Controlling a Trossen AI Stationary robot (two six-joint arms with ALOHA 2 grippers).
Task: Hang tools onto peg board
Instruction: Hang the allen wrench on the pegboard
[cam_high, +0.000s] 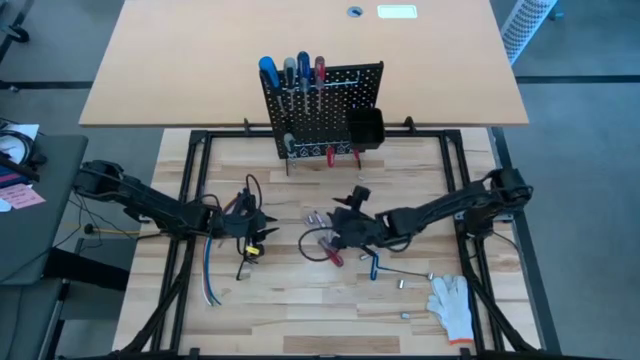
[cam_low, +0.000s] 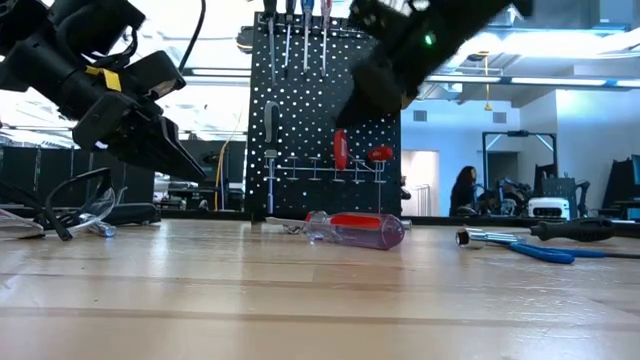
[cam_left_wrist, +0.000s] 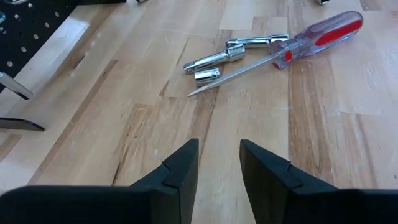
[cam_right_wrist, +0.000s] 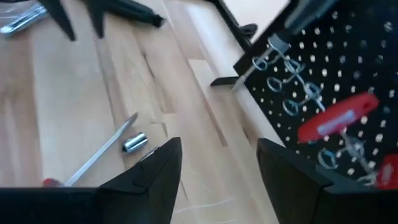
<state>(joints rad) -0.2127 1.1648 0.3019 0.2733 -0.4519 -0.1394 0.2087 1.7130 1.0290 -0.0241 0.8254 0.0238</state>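
The black peg board (cam_high: 322, 108) stands upright at the table's far middle, with several screwdrivers (cam_high: 290, 75) hung along its top and red-handled tools (cam_right_wrist: 339, 118) lower down. A screwdriver with a clear and red handle (cam_left_wrist: 317, 34) lies flat on the table beside some chrome sockets (cam_left_wrist: 217, 59). It also shows in the low view (cam_low: 355, 228). My left gripper (cam_left_wrist: 219, 158) is open and empty, just above the table to the left of these tools. My right gripper (cam_right_wrist: 217, 165) is open and empty, above the table in front of the peg board.
A blue-handled tool (cam_high: 372, 265) and small metal bits (cam_high: 405, 283) lie right of centre. A white glove (cam_high: 452, 303) lies at the near right and a bundle of cables (cam_high: 210, 275) at the near left. A small black bin (cam_high: 364, 127) hangs on the board's right side.
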